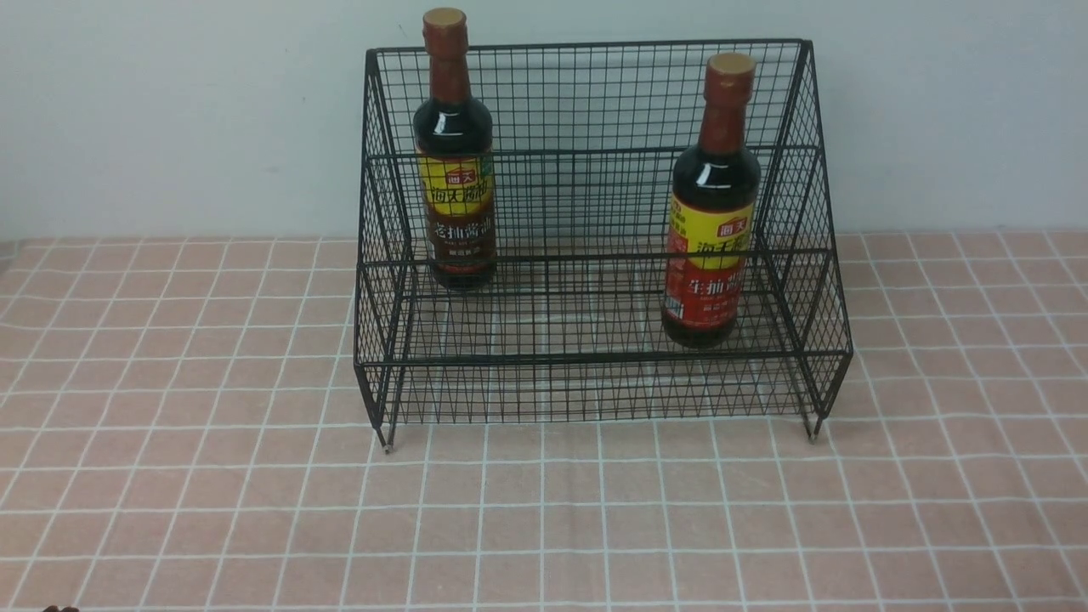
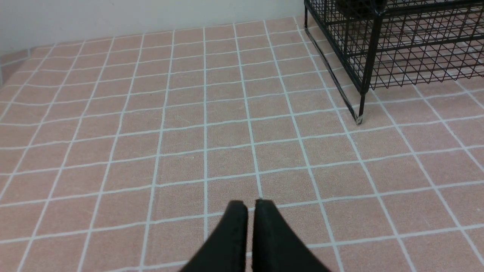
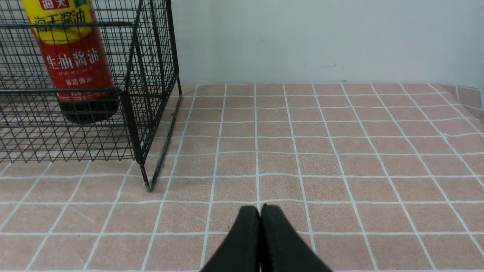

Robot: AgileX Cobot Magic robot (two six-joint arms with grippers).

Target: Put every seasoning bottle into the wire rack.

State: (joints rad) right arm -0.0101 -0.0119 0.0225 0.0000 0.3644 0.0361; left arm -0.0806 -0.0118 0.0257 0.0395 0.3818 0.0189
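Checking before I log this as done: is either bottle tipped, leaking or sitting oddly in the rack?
Nothing stands out. The brown-label soy-sauce bottle and red-label soy-sauce bottle stand upright, capped, inside the wire rack; no spill shows.

Counter (image 1: 212, 476) covered in pink square tiles with white grout lines (grid slightly wavy). Plain pale wall (image 1: 170, 110) directly behind, meeting counter at rear edge.

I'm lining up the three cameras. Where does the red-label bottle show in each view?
Front view: red-label bottle stands upright in the rack, lower tier, robot's right side.
Left wrist view: not in it; only the rack's other corner shows.
Right wrist view: its lower body shows behind the mesh, by the corner post.
Shared landmark: the rack's front right leg.
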